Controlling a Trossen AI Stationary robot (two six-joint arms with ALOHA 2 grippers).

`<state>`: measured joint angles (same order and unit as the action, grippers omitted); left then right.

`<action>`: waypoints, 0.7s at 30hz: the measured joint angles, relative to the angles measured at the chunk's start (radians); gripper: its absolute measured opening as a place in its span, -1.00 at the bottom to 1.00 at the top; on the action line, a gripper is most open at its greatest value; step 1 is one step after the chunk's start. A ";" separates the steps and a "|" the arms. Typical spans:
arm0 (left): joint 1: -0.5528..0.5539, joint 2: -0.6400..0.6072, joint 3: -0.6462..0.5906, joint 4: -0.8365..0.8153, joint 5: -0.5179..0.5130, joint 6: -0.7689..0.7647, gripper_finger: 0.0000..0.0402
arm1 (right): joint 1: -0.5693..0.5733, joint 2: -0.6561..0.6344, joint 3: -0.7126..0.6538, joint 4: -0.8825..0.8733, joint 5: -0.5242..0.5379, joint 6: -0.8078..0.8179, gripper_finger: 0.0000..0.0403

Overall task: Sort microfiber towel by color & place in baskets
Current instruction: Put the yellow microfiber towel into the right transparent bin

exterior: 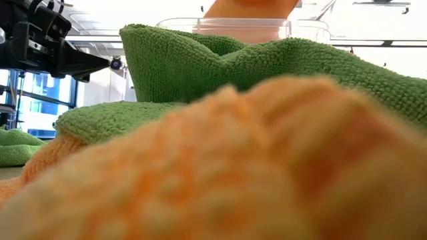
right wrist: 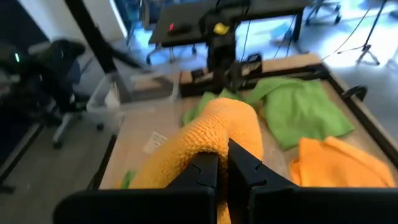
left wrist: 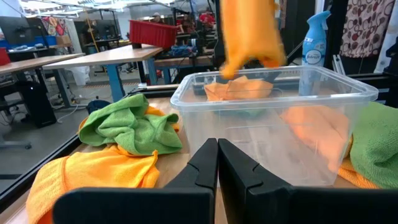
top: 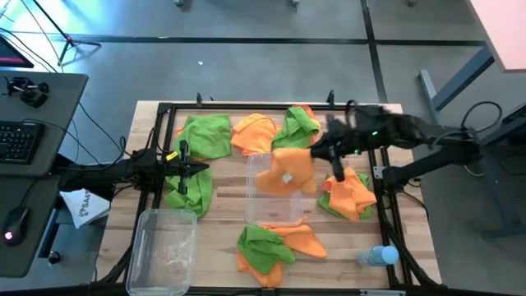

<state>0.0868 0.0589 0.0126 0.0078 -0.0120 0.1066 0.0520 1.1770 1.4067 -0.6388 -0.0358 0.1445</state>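
— Towels lie where?
— Orange towel (top: pixel 289 168) hangs over my middle basket (top: pixel 274 210); a spray bottle (top: pixel 376 256) sits nearby on the bench (top: pixel 222 247).
— Tools?
— My right tool (right wrist: pixel 222 163) is clamped on it; left tool (left wrist: pixel 217 155) together, empty.

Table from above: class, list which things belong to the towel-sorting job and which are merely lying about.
Job: green towels, orange towels, middle basket, left basket, right gripper shut on an orange towel.
Lying about: spray bottle, keyboard.

Two dark, near-black arms. Left gripper (left wrist: pixel 217 163): matte black angular fingers, wedge-shaped. Right gripper (right wrist: pixel 222 167): same build. Small green light on right arm (top: pixel 371 132).
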 joint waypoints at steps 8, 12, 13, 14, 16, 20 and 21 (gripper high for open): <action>0.000 0.000 0.000 0.000 0.000 0.000 -1.00 | 0.029 0.170 0.000 0.000 0.061 -0.041 -1.00; 0.000 0.000 0.000 0.000 0.000 0.000 -1.00 | 0.029 0.269 0.000 0.000 0.061 -0.041 -1.00; 0.000 0.000 0.000 0.000 0.000 0.000 -1.00 | 0.029 0.294 0.000 0.001 0.061 -0.041 -1.00; 0.000 0.000 0.000 0.000 0.000 0.000 -1.00 | 0.029 0.318 0.000 0.001 0.061 -0.041 -1.00; 0.000 0.000 0.000 0.000 0.000 0.000 -1.00 | 0.029 0.364 0.000 0.000 0.061 -0.041 -1.00; 0.000 0.000 0.000 0.000 0.000 0.000 -1.00 | 0.029 0.446 0.000 0.005 0.061 -0.041 -1.00; 0.000 0.000 0.000 0.000 0.000 0.000 -1.00 | 0.029 0.467 0.000 0.011 0.060 -0.041 -1.00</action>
<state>0.0867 0.0589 0.0127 0.0078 -0.0120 0.1070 0.0807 1.6437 1.4063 -0.6279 0.0246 0.1040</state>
